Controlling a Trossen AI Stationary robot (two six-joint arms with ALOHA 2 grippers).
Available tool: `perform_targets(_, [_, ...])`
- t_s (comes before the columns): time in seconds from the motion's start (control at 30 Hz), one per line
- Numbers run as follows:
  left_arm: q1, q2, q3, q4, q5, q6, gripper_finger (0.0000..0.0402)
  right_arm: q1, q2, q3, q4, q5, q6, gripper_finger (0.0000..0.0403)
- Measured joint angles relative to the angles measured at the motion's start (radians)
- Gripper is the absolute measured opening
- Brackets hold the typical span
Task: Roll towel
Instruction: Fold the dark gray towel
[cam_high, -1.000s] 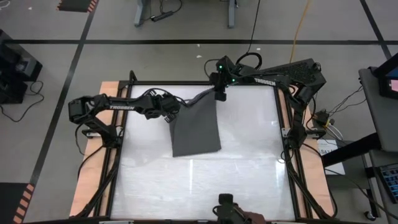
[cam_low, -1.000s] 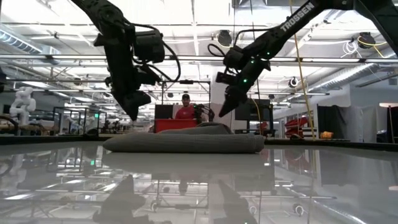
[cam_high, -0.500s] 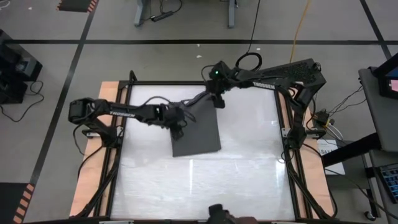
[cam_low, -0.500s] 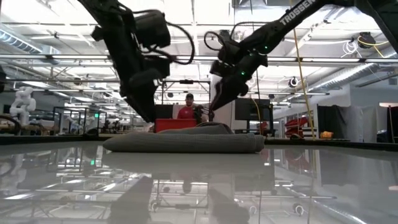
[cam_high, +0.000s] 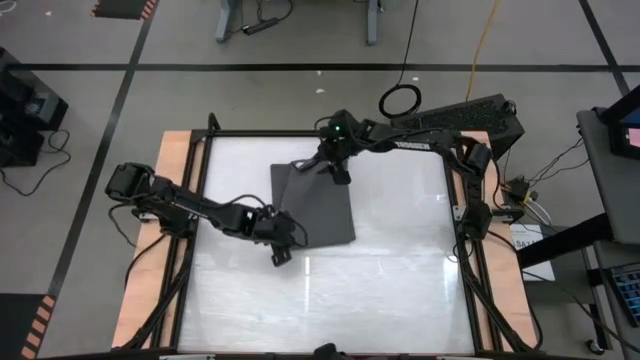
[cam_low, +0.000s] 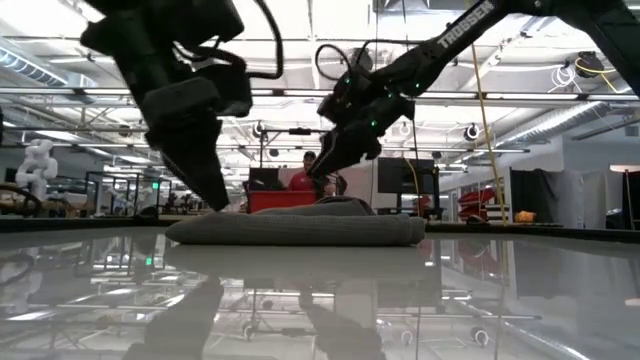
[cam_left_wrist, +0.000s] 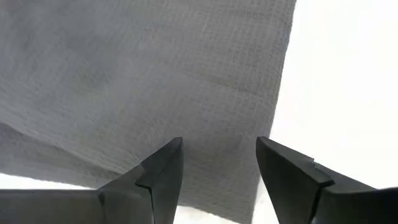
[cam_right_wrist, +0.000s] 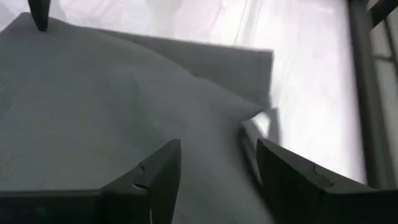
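Note:
The dark charcoal-grey towel (cam_high: 313, 205) lies flat on the white table, with a low hump (cam_low: 335, 205) near its far edge. My left gripper (cam_high: 280, 247) is open and low over the towel's near left corner (cam_left_wrist: 236, 186); its two fingers stand either side of that corner in the left wrist view. My right gripper (cam_high: 335, 170) is open above the towel's far edge. In the right wrist view it (cam_right_wrist: 217, 168) looks down on a raised fold (cam_right_wrist: 236, 112). In the low view its tips (cam_low: 320, 180) are above the hump.
The white table (cam_high: 400, 280) has a dark frame around it and wooden side strips (cam_high: 175, 150). There is bare tabletop to the right of the towel and in front of it. A person in red (cam_low: 305, 178) shows beyond the far edge in the low view.
My left gripper has gone from the towel's far left corner toward the table's near edge, along the towel's left side, and down to its near left corner. My right gripper has gone toward the table's left edge along the towel's far edge. The towel lies as before.

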Motion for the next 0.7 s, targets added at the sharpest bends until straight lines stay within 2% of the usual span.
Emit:
perform_targets(0.07, [-0.021,0.000,-0.009,0.015,-0.045,-0.011,0.0207,0.000,0.018,0.000,-0.012,-0.002,0.027,0.0200])
perform_targets(0.17, [-0.031,-0.008,-0.004,0.017,-0.164,0.051,0.0207,0.000,0.023,0.000,-0.081,-0.055,0.064,0.0200])
perform_targets(0.23, [-0.003,-0.022,0.008,0.017,-0.253,0.125,0.0207,0.005,0.004,0.000,-0.164,-0.075,0.070,0.0200])
perform_targets(0.3, [0.054,-0.039,0.028,0.021,-0.296,0.220,0.0207,0.016,-0.024,0.000,-0.272,-0.070,0.069,0.0200])
perform_targets(0.47, [0.259,-0.056,0.064,0.021,-0.275,0.479,0.0207,0.085,-0.098,-0.055,-0.448,-0.034,0.090,0.0196])
perform_targets(0.6, [0.429,-0.048,0.065,0.019,-0.134,0.675,0.0207,0.176,-0.177,-0.177,-0.399,-0.022,0.135,0.0183])
perform_targets(0.7, [0.513,-0.040,0.064,0.017,-0.088,0.790,0.0207,0.241,-0.211,-0.290,-0.294,-0.019,0.180,0.0172])
